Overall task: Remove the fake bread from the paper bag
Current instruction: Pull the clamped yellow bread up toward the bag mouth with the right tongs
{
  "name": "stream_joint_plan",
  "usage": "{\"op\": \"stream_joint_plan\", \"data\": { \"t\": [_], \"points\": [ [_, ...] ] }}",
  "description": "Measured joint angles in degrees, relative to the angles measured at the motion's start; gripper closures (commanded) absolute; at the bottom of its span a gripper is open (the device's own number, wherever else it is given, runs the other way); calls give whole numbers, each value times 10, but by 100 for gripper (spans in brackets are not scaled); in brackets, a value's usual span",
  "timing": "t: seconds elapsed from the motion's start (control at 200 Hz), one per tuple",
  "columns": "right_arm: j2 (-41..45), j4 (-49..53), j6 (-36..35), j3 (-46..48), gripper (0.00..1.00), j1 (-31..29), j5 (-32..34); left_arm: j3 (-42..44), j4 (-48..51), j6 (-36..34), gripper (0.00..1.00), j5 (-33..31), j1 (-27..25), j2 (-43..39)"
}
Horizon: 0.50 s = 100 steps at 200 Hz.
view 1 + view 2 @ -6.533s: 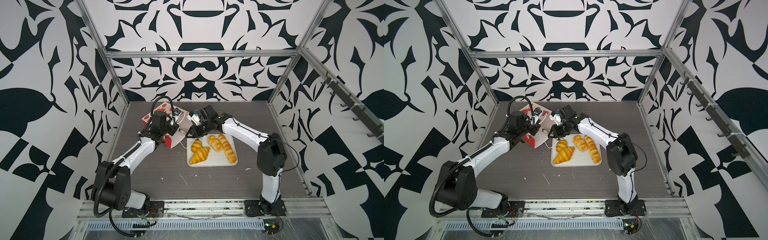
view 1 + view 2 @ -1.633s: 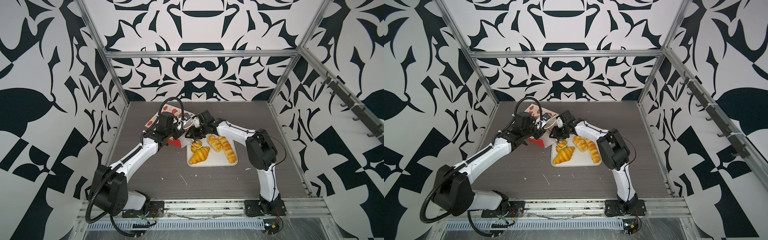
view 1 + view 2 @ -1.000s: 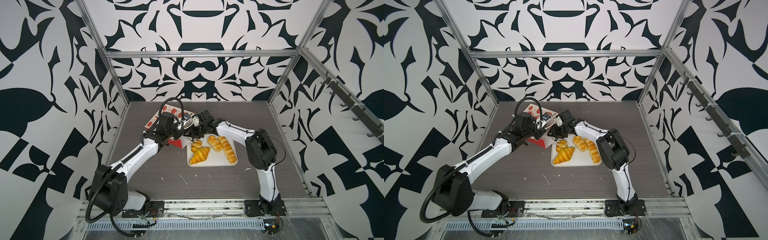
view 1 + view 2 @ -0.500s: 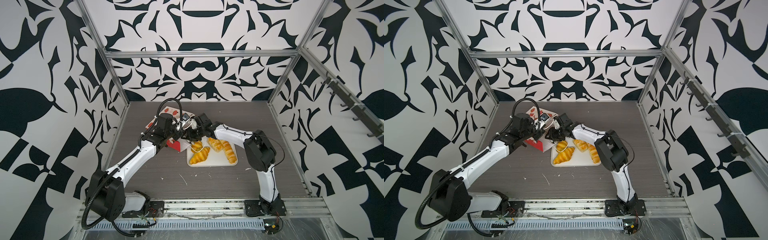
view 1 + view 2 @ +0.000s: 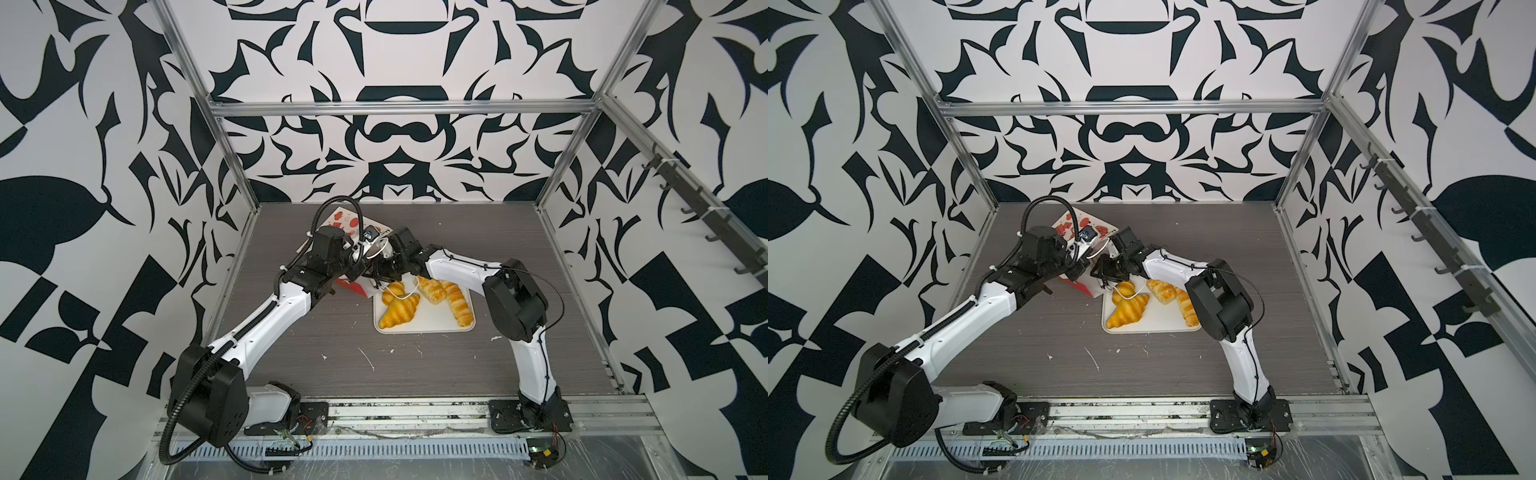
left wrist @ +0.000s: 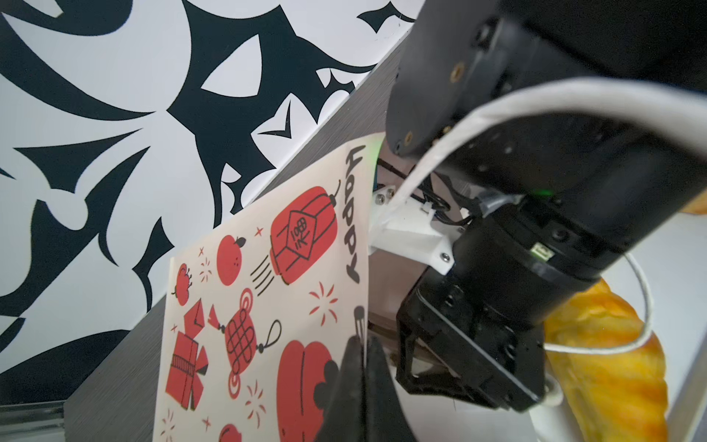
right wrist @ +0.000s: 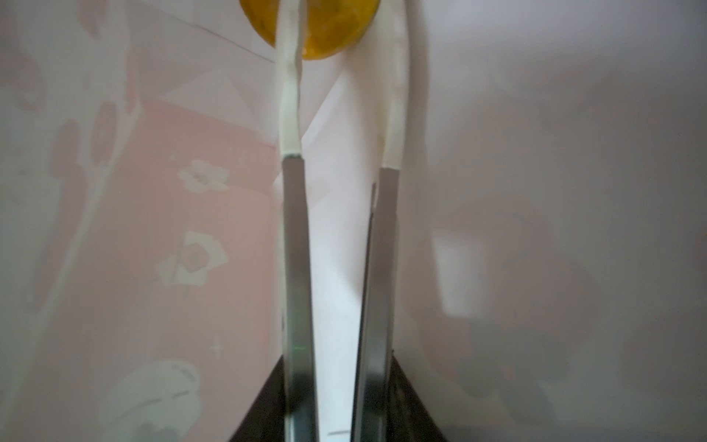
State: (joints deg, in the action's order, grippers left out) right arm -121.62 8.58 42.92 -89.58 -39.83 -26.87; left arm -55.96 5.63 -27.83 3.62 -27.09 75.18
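Now: last-piece pull. Four of the five pieces sit on the tray, so I judge the task nearly done.
paper bag (image 5: 343, 219): tipped over just beside the tray (image 5: 428, 323), mouth facing the tray. One string handle (image 5: 405, 296) is draped onto the tray across a croissant (image 5: 400, 312).
left gripper (image 6: 361, 342): clamped flat on the bag's mouth edge, holding it open.
right gripper (image 7: 342, 69): reaching inside the bag, fingers a narrow gap apart, tips at the yellow piece. Can't tell if it has hold.
fake bread: fifth piece (image 7: 333, 26) is deep in the bag, at the end away from the tray. On the tray with the croissant are a rounder piece (image 5: 392, 288), a braided piece (image 5: 432, 289) and a long loaf (image 5: 459, 306).
next move: needs a firm pinch, then a straight pull out toward the tray. The glossy piece may slip and the handle may snag.
desk (image 5: 415, 365): dark grey wood grain, white scuffs on the arm-base side of the tray.
room: black-and-white patterned walls, aluminium frame (image 5: 399, 109), hook rail (image 5: 685, 199) well apart from the tray.
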Motion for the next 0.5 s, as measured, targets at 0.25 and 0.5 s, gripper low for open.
{"op": "stream_joint_plan", "data": {
  "t": [0.25,0.5],
  "points": [
    [-3,7,-10,0,100,0,9,2,-3,0,100,1,-1,0],
    [26,15,-35,28,100,0,25,16,-18,0,100,-8,-2,-2]
  ]
}}
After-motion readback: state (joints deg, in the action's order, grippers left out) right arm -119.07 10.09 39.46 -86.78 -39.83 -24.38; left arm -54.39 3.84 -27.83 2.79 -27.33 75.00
